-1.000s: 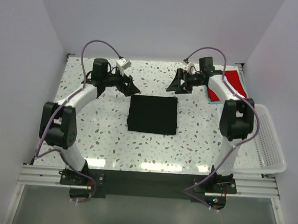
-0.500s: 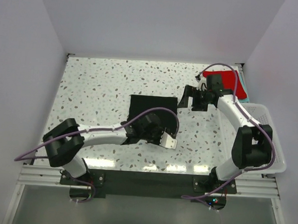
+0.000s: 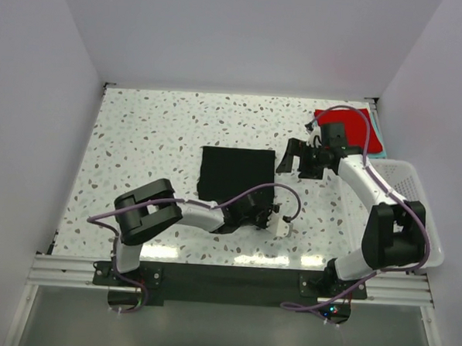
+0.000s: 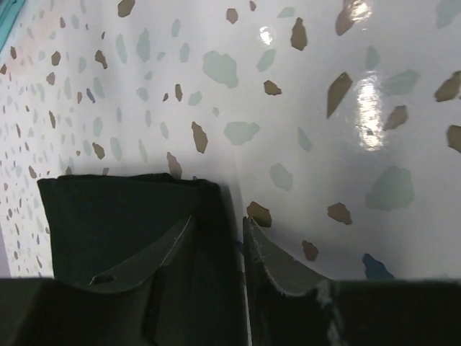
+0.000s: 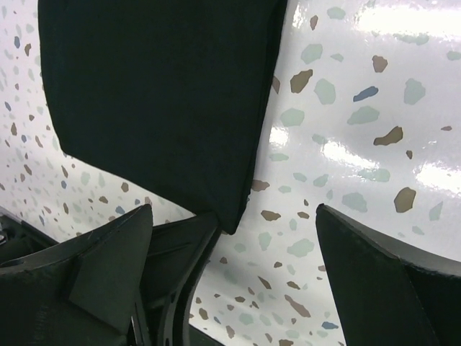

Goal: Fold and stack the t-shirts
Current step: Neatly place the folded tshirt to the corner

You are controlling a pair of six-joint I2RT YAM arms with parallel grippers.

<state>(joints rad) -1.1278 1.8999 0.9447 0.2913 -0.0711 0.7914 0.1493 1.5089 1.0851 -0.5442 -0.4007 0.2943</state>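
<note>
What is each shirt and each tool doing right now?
black t-shirt, folded flat on the table.
red t-shirt, folded, at the far right corner.
left tool, shut on the black t-shirt's near right corner.
right tool, open, by its far right corner.

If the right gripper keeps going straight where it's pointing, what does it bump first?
Most likely the black t-shirt: the right gripper, jaws open, points at its nearest edge.

A folded t-shirt (image 3: 235,169) lay at the middle of the table (image 3: 147,138), with the left gripper (image 4: 220,218) at its near right corner and the right gripper (image 3: 288,158) just beside its far right corner. 2 more t-shirts (image 3: 350,123) lay stacked in the table's far right corner, behind a basket (image 3: 422,229) at the right edge.
</note>
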